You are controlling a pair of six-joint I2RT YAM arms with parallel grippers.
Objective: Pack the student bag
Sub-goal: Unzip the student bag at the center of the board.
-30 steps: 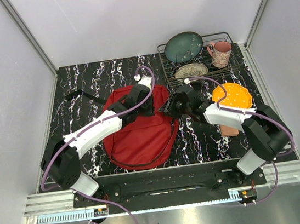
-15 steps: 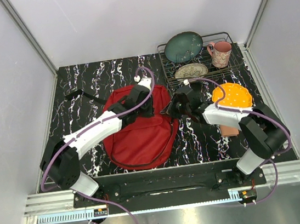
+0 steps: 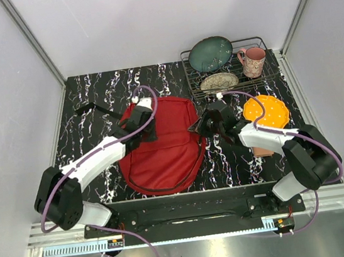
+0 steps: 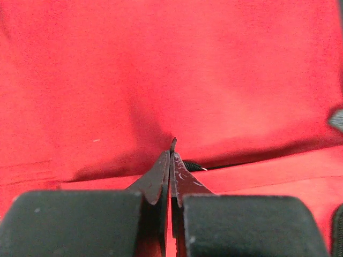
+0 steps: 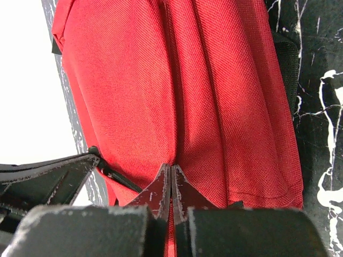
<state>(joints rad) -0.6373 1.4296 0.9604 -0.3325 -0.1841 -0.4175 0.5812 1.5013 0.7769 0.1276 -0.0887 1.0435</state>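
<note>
- Left gripper [image 4: 171, 152] has shifted leftward across large red fabric backpack [image 3: 169, 154], fingers pressed together, pinching its black zipper pull.
- Right gripper [image 5: 170, 174], newly clamped, nips backpack's right edge.

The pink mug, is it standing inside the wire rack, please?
Yes, the pink mug stands upright at the wire rack's right end.

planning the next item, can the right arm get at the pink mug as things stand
Probably not yet: the right gripper is pinched shut on the student bag. Once released, nothing covers the mug in the rack.
</note>
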